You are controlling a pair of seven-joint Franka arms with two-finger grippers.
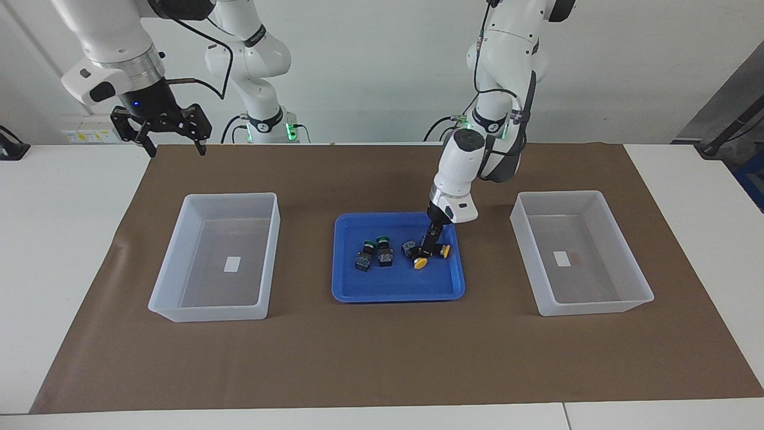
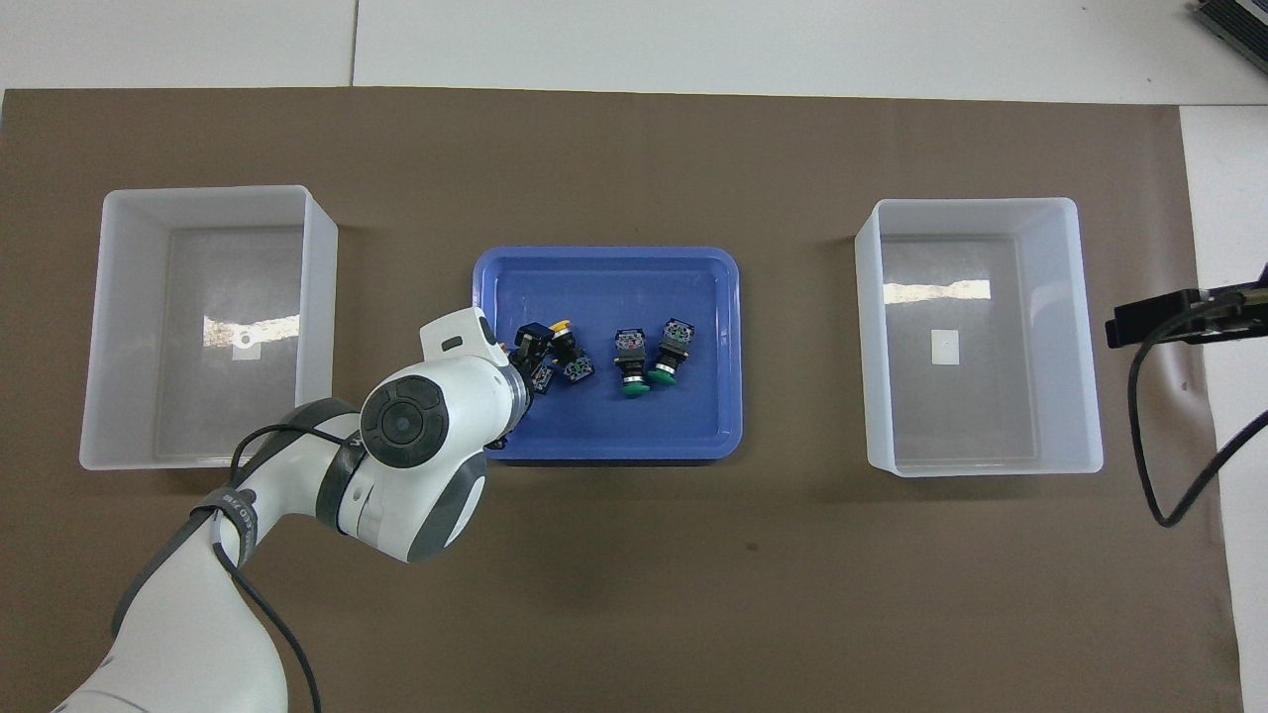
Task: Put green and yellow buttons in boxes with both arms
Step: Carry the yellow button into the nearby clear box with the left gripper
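Note:
Four push buttons lie in the shallow blue tray [image 1: 394, 292] [image 2: 614, 436] in the middle of the table. The two green buttons [image 1: 365, 254] [image 1: 384, 251] [image 2: 634, 374] [image 2: 666, 358] lie side by side toward the right arm's end. The two yellow buttons [image 1: 420, 263] [image 1: 445, 251] lie toward the left arm's end; only one yellow cap [image 2: 562, 325] shows in the overhead view. My left gripper [image 1: 430, 246] [image 2: 525, 364] is down in the tray, right at the yellow buttons. My right gripper [image 1: 161, 132] is open, empty and waits raised beyond the box at the right arm's end.
Two translucent white boxes stand on the brown mat, one at each end of the tray: one toward the right arm's end [image 1: 179, 310] [image 2: 1085, 327], one toward the left arm's end [image 1: 597, 307] [image 2: 94, 327]. Each holds only a small white label.

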